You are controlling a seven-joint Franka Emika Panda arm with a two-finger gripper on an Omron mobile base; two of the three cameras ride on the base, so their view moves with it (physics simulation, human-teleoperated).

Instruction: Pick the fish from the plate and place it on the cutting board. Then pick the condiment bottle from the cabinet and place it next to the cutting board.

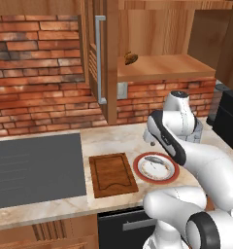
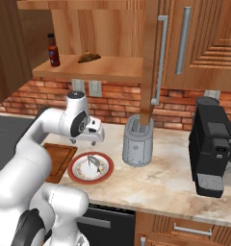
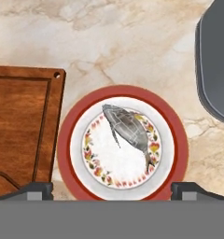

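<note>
The plate (image 3: pixel 122 142) sits on the marble counter (image 3: pixel 132 42), and the fish (image 3: pixel 129 129) lies on it, across the half farther from the cutting board (image 3: pixel 20 126). The board is just beside the plate, not quite touching. The gripper (image 3: pixel 112 190) hangs above the plate, jaws spread wide with nothing between them. Well above the plate, the condiment bottle (image 2: pixel 53 50) stands upright on the open cabinet (image 2: pixel 98 67) shelf, near a small brown lump (image 2: pixel 89 57). A grey toaster (image 2: pixel 137 140) stands just beside the plate.

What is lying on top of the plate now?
The fish lies on the plate, across its white centre, with nothing else on it. The plate surface under the fish is covered, so it cannot be seen.
</note>
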